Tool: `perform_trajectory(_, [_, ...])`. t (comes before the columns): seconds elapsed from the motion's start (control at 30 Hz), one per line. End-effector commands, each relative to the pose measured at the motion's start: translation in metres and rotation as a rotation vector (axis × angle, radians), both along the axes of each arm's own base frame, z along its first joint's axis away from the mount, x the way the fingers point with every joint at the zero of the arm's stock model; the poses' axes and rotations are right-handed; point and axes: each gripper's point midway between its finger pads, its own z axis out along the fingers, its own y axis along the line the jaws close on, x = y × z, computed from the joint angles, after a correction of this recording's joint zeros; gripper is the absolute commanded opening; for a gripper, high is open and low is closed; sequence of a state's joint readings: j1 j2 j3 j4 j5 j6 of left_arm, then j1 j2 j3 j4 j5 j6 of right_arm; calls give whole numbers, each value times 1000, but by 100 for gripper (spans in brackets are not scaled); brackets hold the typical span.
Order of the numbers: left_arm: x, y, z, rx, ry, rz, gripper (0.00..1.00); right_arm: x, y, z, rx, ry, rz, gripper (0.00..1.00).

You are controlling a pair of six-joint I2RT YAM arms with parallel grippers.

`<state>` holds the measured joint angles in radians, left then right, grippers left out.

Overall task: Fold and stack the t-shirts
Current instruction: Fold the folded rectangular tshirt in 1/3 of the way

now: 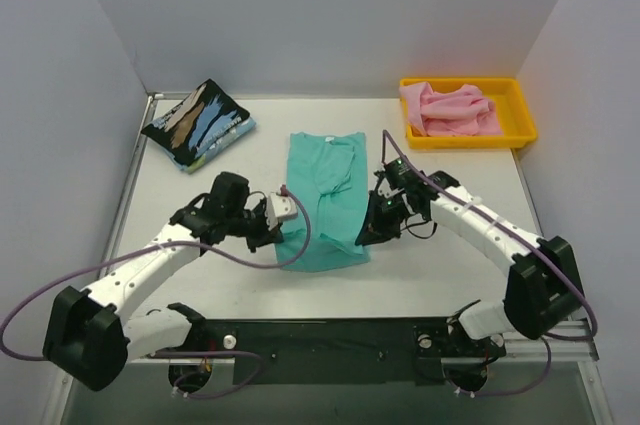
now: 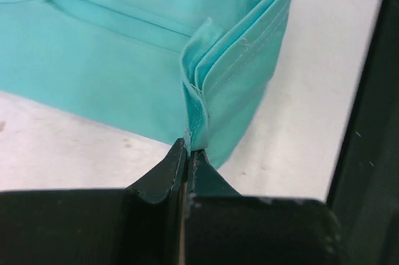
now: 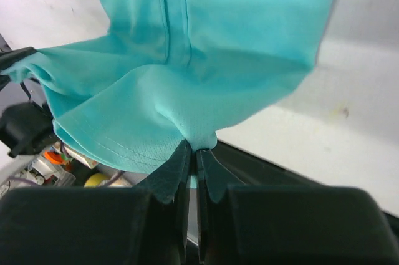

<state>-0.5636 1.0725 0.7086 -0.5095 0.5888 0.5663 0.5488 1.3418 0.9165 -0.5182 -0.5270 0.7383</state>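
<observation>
A teal-green t-shirt [image 1: 325,200] lies folded lengthwise in the middle of the table. My left gripper [image 1: 281,235] is shut on its near left corner, and the hem layers [image 2: 202,106] stand up from the pinched tips. My right gripper [image 1: 366,238] is shut on the near right corner, with the cloth [image 3: 187,59] bunched up above its tips. A black t-shirt with blue, tan and white streaks [image 1: 198,125] lies folded at the back left. A pink t-shirt [image 1: 450,108] is crumpled in the yellow tray [image 1: 520,131].
The yellow tray stands at the back right beside the right wall. White walls close in the table on three sides. The black base rail [image 1: 330,340] runs along the near edge, and purple cables [image 1: 150,255] loop off both arms.
</observation>
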Motion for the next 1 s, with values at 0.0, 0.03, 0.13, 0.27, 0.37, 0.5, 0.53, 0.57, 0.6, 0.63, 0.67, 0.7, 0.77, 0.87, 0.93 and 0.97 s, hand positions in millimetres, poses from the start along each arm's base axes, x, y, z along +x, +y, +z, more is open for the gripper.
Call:
perform_trajectory(0.0, [77, -18, 40, -112, -71, 118, 0, 36, -5, -2, -3, 18, 69, 0])
perform_trajectory(0.03, [85, -18, 40, -97, -85, 127, 0, 48, -3, -5, -5, 22, 79, 0])
perform_trajectory(0.13, [111, -24, 32, -76, -116, 118, 0, 79, -8, -4, -17, 3, 79, 0])
perform_trajectory(0.27, [135, -25, 21, -49, -145, 129, 0, 113, -10, -3, 8, -2, 57, 0])
perform_trajectory(0.37, [151, -26, 14, -39, -164, 147, 0, 126, -12, -13, 24, 31, 46, 0])
perform_trajectory(0.5, [173, -24, 6, -26, -193, 182, 0, 138, -13, -22, 37, 57, 44, 0])
perform_trajectory(0.53, [177, -23, 6, -21, -204, 186, 0, 141, -13, -22, 38, 53, 42, 0])
perform_trajectory(0.57, [181, -22, 5, -18, -220, 182, 0, 143, -16, -25, 35, 61, 36, 0])
perform_trajectory(0.6, [182, -23, 3, -18, -223, 175, 0, 146, -16, -26, 33, 59, 32, 0])
perform_trajectory(0.63, [185, -26, 3, -23, -236, 167, 0, 149, -18, -26, 30, 55, 23, 0])
perform_trajectory(0.67, [186, -27, 3, -27, -239, 165, 0, 153, -20, -26, 23, 49, 18, 0])
perform_trajectory(0.7, [189, -29, 1, -31, -242, 163, 0, 155, -20, -26, 20, 50, 12, 0])
perform_trajectory(0.77, [191, -31, -2, -40, -239, 161, 0, 160, -21, -27, 15, 44, 6, 0])
perform_trajectory(0.87, [195, -34, -6, -51, -248, 170, 0, 163, -22, -34, -1, 55, -3, 0])
perform_trajectory(0.93, [200, -35, -8, -58, -264, 175, 0, 163, -26, -40, -14, 69, -12, 0])
perform_trajectory(0.97, [201, -36, -11, -56, -261, 175, 0, 163, -27, -41, -18, 71, -18, 0])
